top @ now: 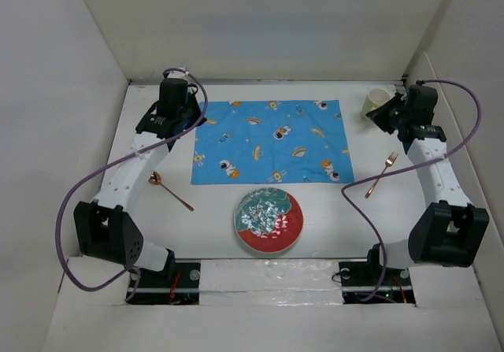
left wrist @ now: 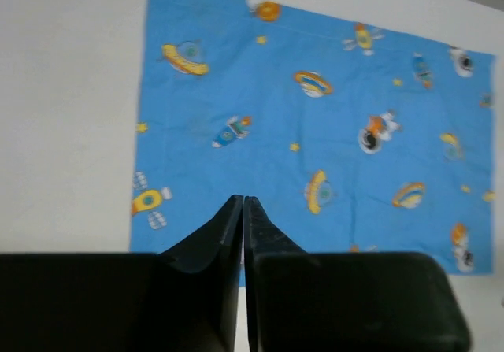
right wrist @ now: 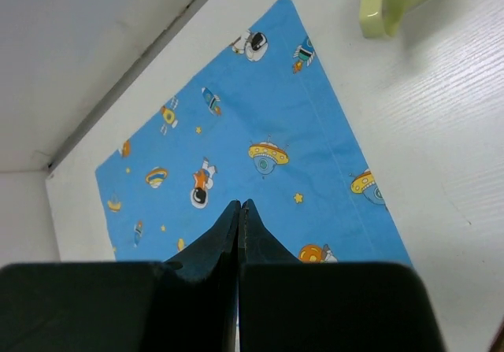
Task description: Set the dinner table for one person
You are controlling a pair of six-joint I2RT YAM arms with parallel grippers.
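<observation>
I am watching the left gripper (left wrist: 242, 204) hovering near the far left corner of the counter (top: 331, 210), its fingers pressed together on nothing. The right gripper (right wrist: 239, 206) is hanging near the far right corner, likewise closed and empty, just beside a pale cup (top: 377, 101). The counter is spreading beneath both arms, carrying a blue placemat (top: 272, 142) toward the far edge, a red-and-teal plate (top: 268, 220) toward the near edge, a spoon (top: 171, 191) toward the left edge and a fork (top: 381, 174) toward the right.

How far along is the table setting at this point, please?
Done: the placemat lies flat on the table. In hand: nothing; the left gripper and right gripper are shut and empty. Left: the plate, spoon, fork and cup all sit off the placemat.
</observation>
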